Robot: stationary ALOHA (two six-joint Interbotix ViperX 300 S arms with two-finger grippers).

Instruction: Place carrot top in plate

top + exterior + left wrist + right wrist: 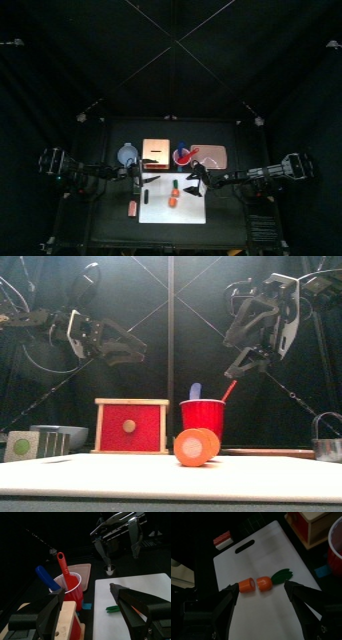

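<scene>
The black table [107,225] had a white cutting board [171,197] on it, a wooden box [155,153] just behind.

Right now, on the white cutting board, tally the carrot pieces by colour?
On the cutting board:
orange carrot pieces: 2
green carrot top: 1
Total: 3
</scene>
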